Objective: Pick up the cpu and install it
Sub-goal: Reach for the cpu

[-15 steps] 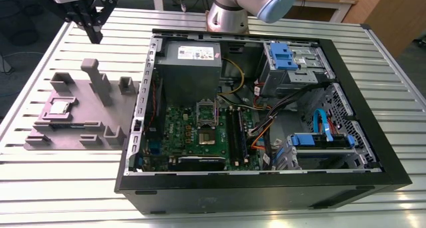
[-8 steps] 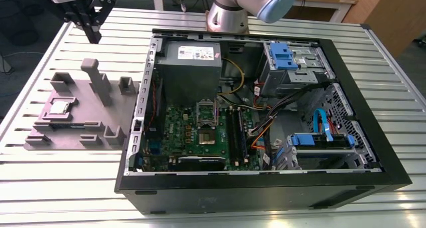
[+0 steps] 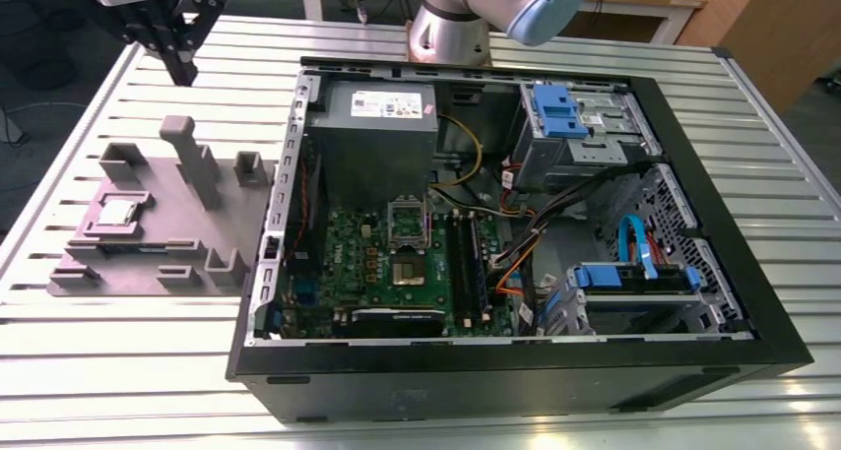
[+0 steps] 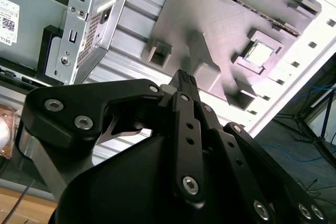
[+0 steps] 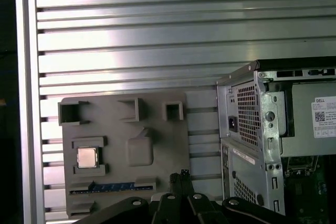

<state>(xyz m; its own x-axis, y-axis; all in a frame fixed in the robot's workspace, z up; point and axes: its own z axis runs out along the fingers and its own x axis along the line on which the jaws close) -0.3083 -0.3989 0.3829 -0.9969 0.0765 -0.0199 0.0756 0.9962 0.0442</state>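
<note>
hidden / hard to read: in the exterior view the frame edge cuts off the pincer's (image 3: 181,71) upper body. in both wrist views its black links cover the part of the tray (image 5: 168,145) nearest the camera. the socket (image 3: 408,224) on the board inside the case (image 3: 526,361) is too dark to tell what it holds.

pincer: fingers drawn together to a single tip in the second wrist view (image 4: 184,77) and the first wrist view (image 5: 184,174), nothing between them, touching nothing. it hangs above the surface (image 3: 118,371), high over the tray's side nearest the case and well apart from the tray's blocks.

cpu (image 3: 118,212): lies flat in a square recess of the tray, silver top up, at the tray end away from the case. seen also in the first wrist view (image 5: 87,157) and the second wrist view (image 4: 260,53). it is square, so no long axis; its edges run parallel to the tray's edges. a slot with a blue strip (image 5: 115,186) lies just beside it on the tray.

case: lies open, alongside the tray, on the same surface.
</note>
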